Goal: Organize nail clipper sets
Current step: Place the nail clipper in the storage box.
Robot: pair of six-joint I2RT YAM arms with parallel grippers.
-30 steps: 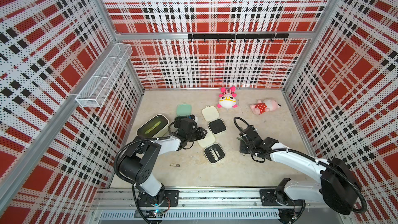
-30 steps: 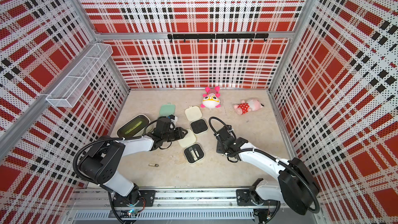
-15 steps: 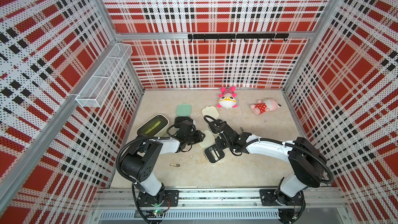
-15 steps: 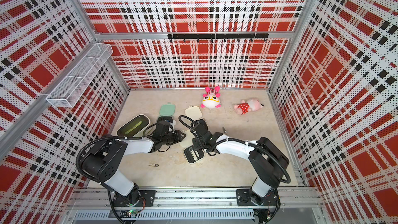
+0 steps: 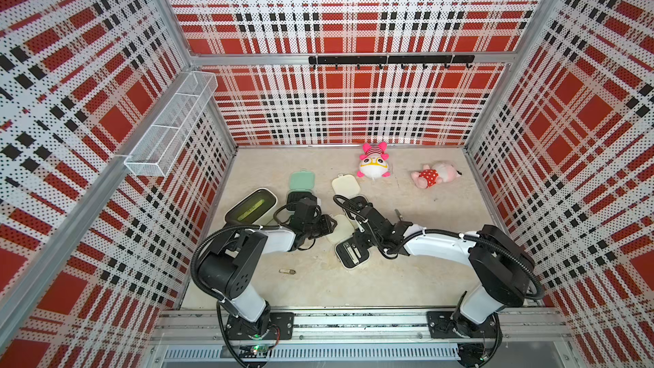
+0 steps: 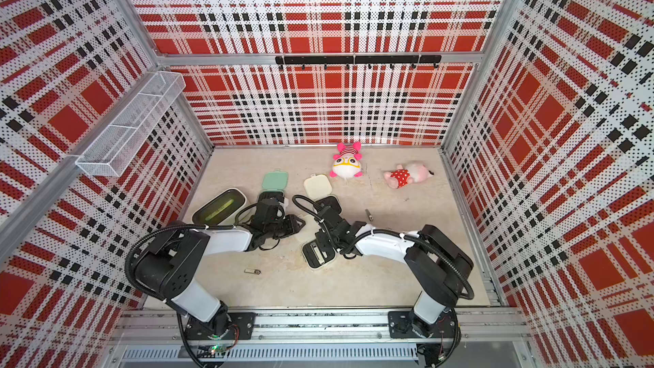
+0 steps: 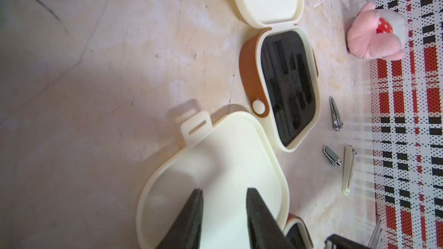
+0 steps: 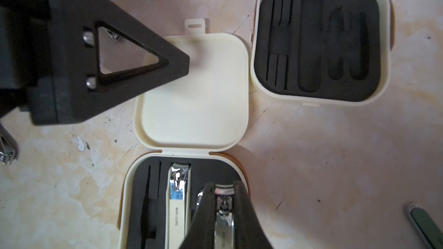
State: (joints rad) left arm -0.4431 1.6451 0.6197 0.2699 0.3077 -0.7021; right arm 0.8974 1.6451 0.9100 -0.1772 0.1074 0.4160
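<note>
Loading the near cream case: one cream-handled clipper is seated in its black foam insert, and the right hand pinches a small shiny steel clipper at the next slot. The left hand has fingers parted, gripping nothing, over that case's flat-open lid. Beyond the lid the second cream case is empty. The mint case is open, contents hidden. Loose clippers lie on the bench either side. Roughly a third done, I'd judge. Cases are rounded-square smooth plastic.
</note>
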